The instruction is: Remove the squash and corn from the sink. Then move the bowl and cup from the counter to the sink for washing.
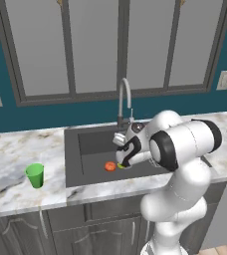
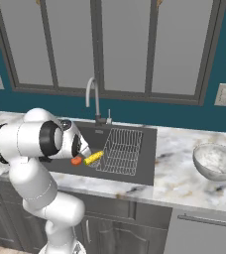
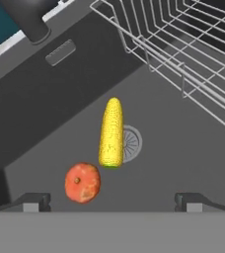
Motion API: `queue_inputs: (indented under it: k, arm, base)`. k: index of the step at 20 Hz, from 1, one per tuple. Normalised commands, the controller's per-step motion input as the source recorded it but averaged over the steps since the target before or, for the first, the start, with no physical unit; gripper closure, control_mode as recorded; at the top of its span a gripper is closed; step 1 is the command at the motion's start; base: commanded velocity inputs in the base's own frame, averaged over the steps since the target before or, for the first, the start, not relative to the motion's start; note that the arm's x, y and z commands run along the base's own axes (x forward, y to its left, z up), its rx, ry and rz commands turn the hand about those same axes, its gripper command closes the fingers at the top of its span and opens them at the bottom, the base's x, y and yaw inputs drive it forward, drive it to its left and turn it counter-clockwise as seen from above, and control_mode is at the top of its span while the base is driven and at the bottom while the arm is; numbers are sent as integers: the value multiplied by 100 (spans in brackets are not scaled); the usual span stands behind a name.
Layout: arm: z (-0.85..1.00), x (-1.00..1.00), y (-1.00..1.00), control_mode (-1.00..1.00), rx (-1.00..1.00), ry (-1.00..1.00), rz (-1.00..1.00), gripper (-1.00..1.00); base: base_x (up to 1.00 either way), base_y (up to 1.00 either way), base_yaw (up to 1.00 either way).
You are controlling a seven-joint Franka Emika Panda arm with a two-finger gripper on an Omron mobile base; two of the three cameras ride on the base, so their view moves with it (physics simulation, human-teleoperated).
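Marbled counter (image 1: 16,164) under tall windows, dark sink (image 1: 88,144) set in it. On basin floor: squash (image 3: 83,182) just beside corn (image 3: 112,132), corn lying partly over round drain (image 3: 130,143), wire rack (image 2: 121,149) at far side. Gripper (image 3: 112,203) above both, jaws spread wide, holding nothing. Cup (image 1: 35,175) on counter near front edge, left of sink; bowl (image 2: 217,161) on counter right of sink.

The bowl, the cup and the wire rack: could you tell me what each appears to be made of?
The bowl looks like polished metal: silvery, shiny, reflective. The cup looks like plastic: flat, uniform bright green. The wire rack appears to be thin pale metal wire, possibly coated; its open grid shows the sink through it.
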Motion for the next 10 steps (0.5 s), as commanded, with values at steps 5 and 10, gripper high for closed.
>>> queue_inputs:
  k: [5, 10]
  arm:
    - [-17, 13, 0, -100, 0, 0, 0, -100]
    - [-17, 13, 0, -100, 0, 0, 0, -100]
  base:
    - [0, 0, 0]
    - [0, 0, 0]
